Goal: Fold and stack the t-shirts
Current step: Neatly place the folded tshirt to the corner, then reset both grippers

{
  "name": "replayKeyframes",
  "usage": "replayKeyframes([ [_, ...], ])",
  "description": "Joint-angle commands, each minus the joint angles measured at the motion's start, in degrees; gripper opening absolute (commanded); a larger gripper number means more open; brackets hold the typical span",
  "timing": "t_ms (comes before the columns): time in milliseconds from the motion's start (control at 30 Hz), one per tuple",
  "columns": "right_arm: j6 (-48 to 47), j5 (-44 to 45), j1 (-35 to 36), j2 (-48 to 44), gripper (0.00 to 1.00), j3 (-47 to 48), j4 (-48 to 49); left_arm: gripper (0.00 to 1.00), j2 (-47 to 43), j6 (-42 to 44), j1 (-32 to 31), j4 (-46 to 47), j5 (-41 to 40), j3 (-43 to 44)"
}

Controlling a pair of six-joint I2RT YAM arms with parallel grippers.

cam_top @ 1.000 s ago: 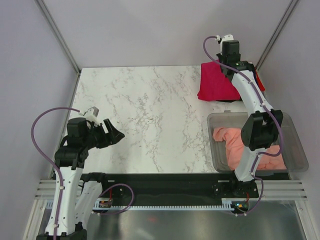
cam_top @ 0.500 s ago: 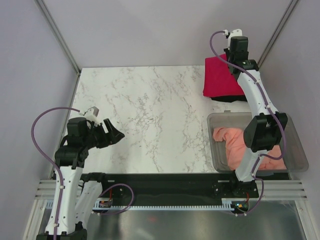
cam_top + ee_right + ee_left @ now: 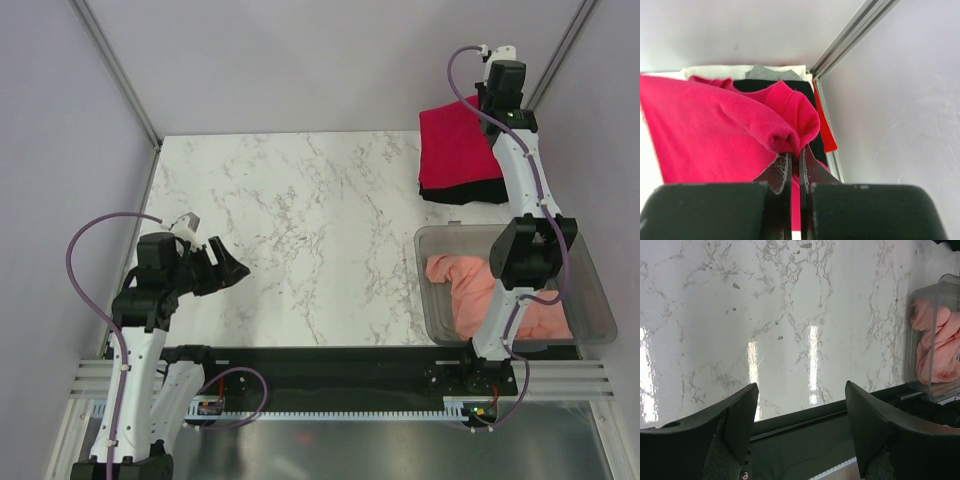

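The crimson red t-shirt (image 3: 455, 145) hangs over the black t-shirt (image 3: 470, 190) at the table's far right corner. My right gripper (image 3: 492, 118) is shut on a bunched fold of the red shirt (image 3: 765, 125) near the corner post; the black shirt (image 3: 757, 86) shows beneath it in the right wrist view. The salmon-pink t-shirt (image 3: 470, 285) lies crumpled in the clear bin (image 3: 435, 240) and also shows in the left wrist view (image 3: 935, 347). My left gripper (image 3: 232, 268) is open and empty above the table's near left edge, its fingers (image 3: 742, 412) wide apart.
The clear plastic bin (image 3: 945, 285) stands at the near right, beside the right arm's base. Aluminium frame posts (image 3: 555, 60) rise at the far corners, close to the right wrist. The black front rail (image 3: 320, 360) runs along the near edge.
My right gripper has moved rightward and farther back, carrying the red shirt with it toward the far right corner over the black shirt. The left arm has barely moved.
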Motion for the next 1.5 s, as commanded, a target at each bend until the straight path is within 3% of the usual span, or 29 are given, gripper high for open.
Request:
replayKeyframes([
  [0,2.00,-2.90,-3.24,4.63,0.00,5.58,3.50,0.77,1.20,2.04,0.08,1.19,0.70,-0.07],
  [67,1.75,-3.09,-3.77,8.68,0.00,8.56,3.49,0.77,1.11,1.96,-0.01,1.19,0.62,-0.07],
  [133,2.44,-2.74,-4.65,13.66,0.06,11.03,3.49,0.77,1.11,1.87,-0.10,1.28,0.35,-0.07],
  [167,3.32,-1.43,-5.00,15.35,0.23,13.74,3.58,0.77,1.20,1.78,-0.10,1.19,0.44,-0.07],
  [200,4.98,1.63,-5.79,17.02,0.72,15.24,3.50,0.77,1.29,1.78,-0.10,1.19,0.44,-0.16],
  [267,8.59,5.76,-6.32,20.20,0.96,18.67,3.23,0.77,1.37,1.87,-0.10,1.19,0.44,-0.16],
  [400,12.28,9.30,-6.15,18.19,0.98,18.95,4.72,0.77,0.58,1.69,-0.01,1.28,0.18,-0.16],
  [633,22.20,7.91,-5.53,-0.69,0.98,11.14,7.80,0.77,0.06,1.61,-0.01,1.28,0.26,0.02],
  [833,41.36,-3.61,-3.08,-25.73,0.98,-12.21,8.59,0.78,-1.00,1.61,-0.01,1.45,0.53,0.02],
  [867,43.91,-5.79,-2.55,-28.72,0.98,-19.99,8.42,0.78,-1.09,1.52,0.07,1.45,0.27,0.02],
  [967,51.48,-14.76,1.14,-37.96,0.98,-32.49,4.75,0.78,-1.44,1.52,0.07,1.45,0.26,0.19],
  [1033,54.55,-19.06,7.63,-44.02,0.98,-38.67,3.76,0.78,-1.35,1.52,0.07,1.37,0.44,0.11],
  [1233,61.06,-22.07,21.17,-59.49,0.98,-65.11,2.80,0.78,-0.91,1.69,-0.01,1.37,0.61,0.11],
  [1367,64.32,-17.96,24.26,-73.11,0.98,-74.37,0.78,0.78,-1.00,1.78,-0.10,1.54,0.79,0.11],
  [1467,63.71,-14.18,24.26,-78.14,0.98,-73.34,-7.38,0.78,-0.83,1.78,-0.19,1.37,0.79,0.02],
])
